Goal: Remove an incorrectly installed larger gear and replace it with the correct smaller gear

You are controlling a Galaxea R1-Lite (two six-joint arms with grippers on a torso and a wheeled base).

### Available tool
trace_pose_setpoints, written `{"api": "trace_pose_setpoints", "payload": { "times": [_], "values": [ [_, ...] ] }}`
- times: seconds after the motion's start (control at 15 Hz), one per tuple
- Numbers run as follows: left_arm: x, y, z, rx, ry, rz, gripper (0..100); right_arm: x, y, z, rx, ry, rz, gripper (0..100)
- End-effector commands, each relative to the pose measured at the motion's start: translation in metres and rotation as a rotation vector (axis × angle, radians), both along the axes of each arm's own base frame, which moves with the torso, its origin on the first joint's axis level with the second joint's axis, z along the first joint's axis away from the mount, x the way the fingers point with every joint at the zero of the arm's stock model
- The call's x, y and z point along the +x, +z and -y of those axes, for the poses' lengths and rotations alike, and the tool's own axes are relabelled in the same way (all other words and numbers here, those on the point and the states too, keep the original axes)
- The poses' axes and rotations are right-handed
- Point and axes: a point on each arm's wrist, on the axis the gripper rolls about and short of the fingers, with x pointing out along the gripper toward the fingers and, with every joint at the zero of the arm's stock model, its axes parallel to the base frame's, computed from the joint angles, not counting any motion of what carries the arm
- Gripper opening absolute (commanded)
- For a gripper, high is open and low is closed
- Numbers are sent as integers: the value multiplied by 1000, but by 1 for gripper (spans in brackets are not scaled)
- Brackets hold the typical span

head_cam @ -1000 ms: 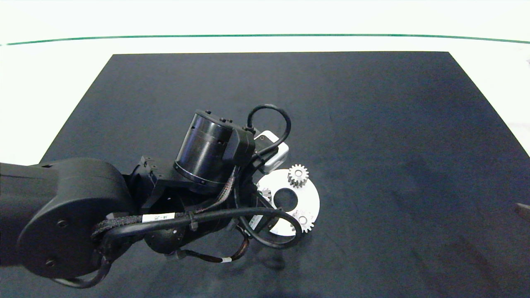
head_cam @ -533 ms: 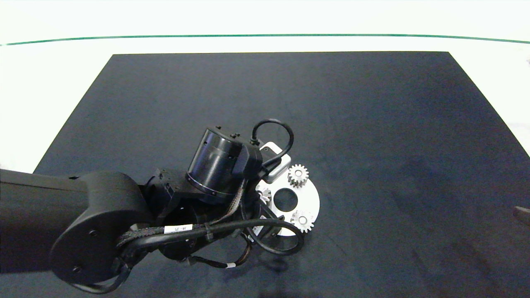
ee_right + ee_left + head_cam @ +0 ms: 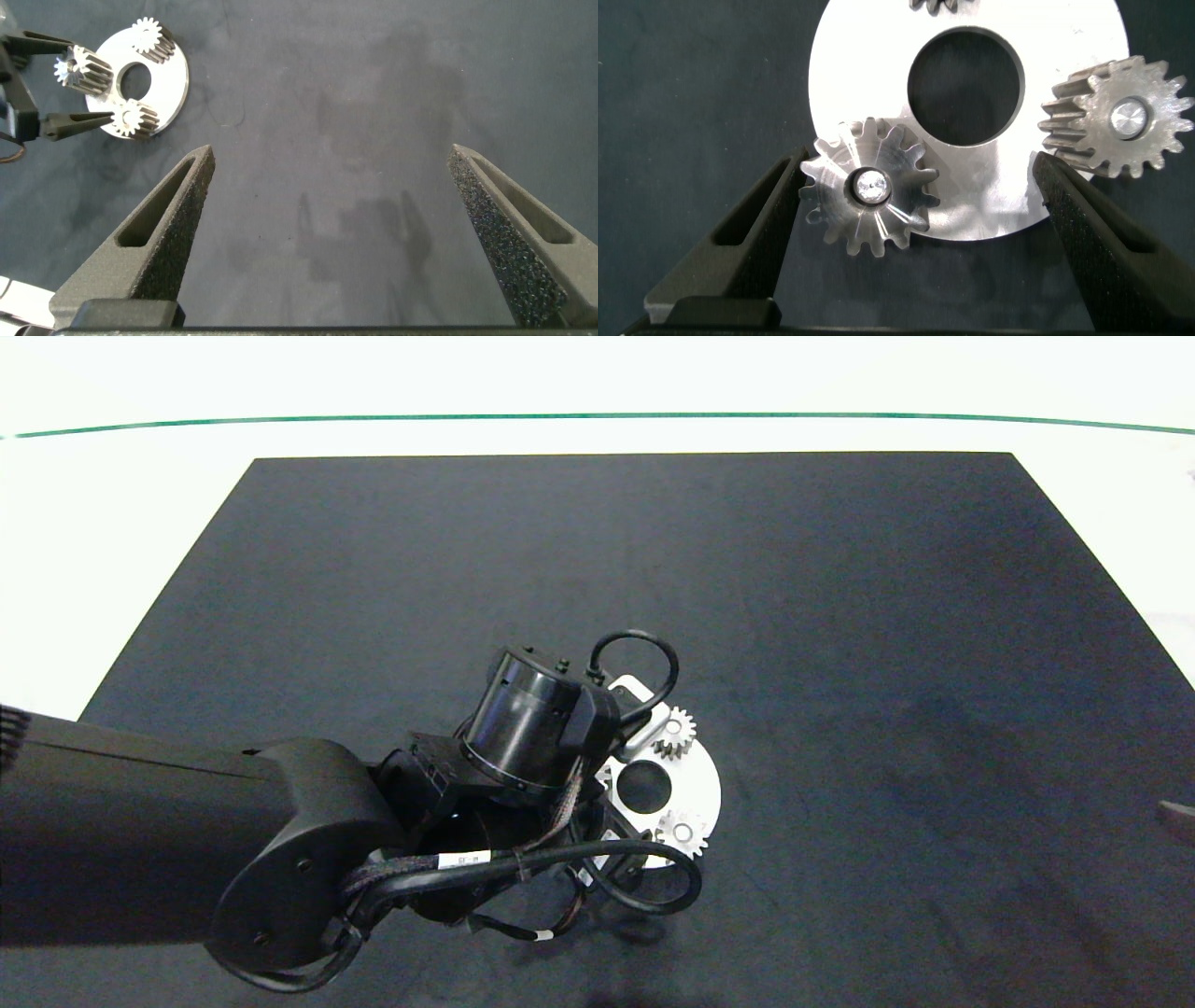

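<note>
**Desk:** Where was the left gripper at that point?

**Operator:** I had it low over the round metal plate, which lay on the dark mat covering the counter. From the head view the left arm came in over the left side of the mat, and its wrist hid most of that side of the plate.

**Desk:** And the fingers?

**Operator:** They were spread wide, one on each side of the larger gear. That gear sat flat on the plate's rim, on a pin that showed bright in its bore, just beside the plate's big centre hole. One fingertip was right against the teeth; I couldn't tell from the wrist view whether it actually touched. The other fingertip stood well clear of the gear, at the plate's edge. Nothing was gripped.

**Desk:** What else was on the plate?

**Operator:** Two other gears, each on its own pin around the hole: a far gear on the side away from me and a near gear on my side. In the wrist view, all three looked about the same size to me.

**Desk:** The right side?

**Operator:** The right gripper hung over bare mat, well away from the plate, fingers wide apart and empty. Its camera caught the plate in the distance with the left fingers around the larger gear.
</note>
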Motion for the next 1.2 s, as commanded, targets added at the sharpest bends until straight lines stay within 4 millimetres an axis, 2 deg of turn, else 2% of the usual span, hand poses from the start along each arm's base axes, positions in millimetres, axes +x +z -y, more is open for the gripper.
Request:
{"api": "trace_pose_setpoints", "payload": {
  "times": [0.07,0.33,1.2],
  "values": [
    [3,-5,1,12,6,-7,100,1,0,0,0,4,-6,100],
    [4,-4,2,10,7,-7,95,1,0,0,0,4,-4,100],
    [7,0,0,4,19,0,68,0,0,0,1,4,-1,100]
  ]
}}
